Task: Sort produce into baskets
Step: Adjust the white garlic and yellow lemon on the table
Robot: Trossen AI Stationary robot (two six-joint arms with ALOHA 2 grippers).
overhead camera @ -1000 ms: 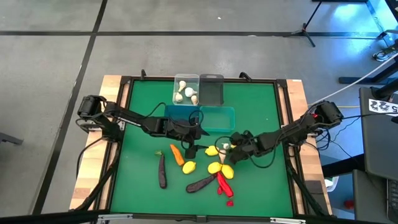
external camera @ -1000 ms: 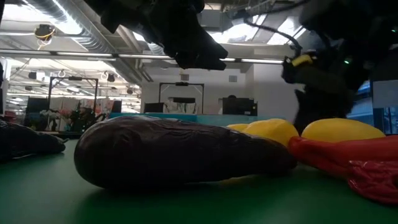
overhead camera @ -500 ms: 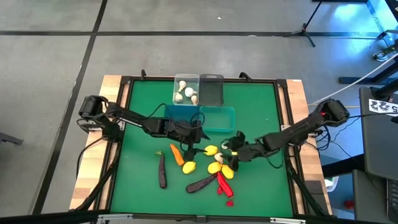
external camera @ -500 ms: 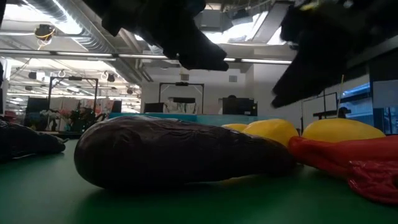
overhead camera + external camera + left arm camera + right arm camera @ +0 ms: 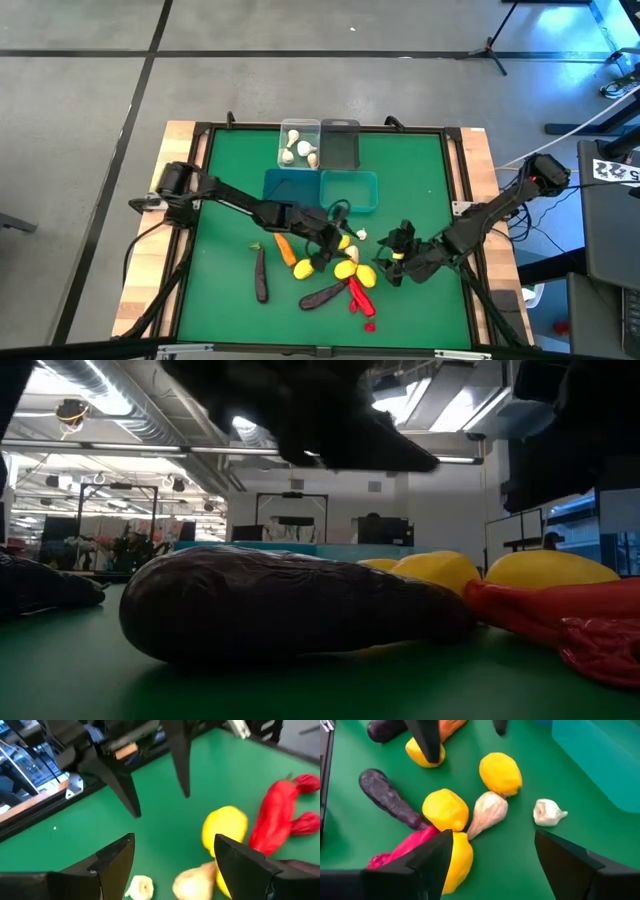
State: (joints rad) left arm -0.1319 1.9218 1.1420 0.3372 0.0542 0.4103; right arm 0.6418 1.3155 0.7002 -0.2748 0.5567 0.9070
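I count four baskets at 12 o'clock on the worktop [image 5: 420, 170]: one clear basket [image 5: 299, 130], one dark grey basket [image 5: 341, 143] and two teal baskets [image 5: 351, 190]. Four garlic bulbs [image 5: 299, 148] sit in the clear one.

The rest lies loose toward 6 o'clock:
- Four lemons [image 5: 500, 772].
- Two more loose garlic bulbs [image 5: 548, 812].
- One carrot [image 5: 285, 247].
- Two eggplants [image 5: 261, 275].
- Two chili peppers [image 5: 358, 295], as far as I can count.
- One small green piece [image 5: 255, 245], at 9 o'clock of the carrot.

My left end effector [image 5: 175, 845] hangs over the lemons and loose garlic, released, with nothing between its fingers. My right end effector [image 5: 492, 837] sits at 3 o'clock of the pile, also spread wide and grasping nothing.

The worktop is green matting in a dark frame on pale wood. Around it I see grey concrete floor, and a tripod [image 5: 490, 45] at 1 o'clock. The low view shows ceiling ducts and lamps.
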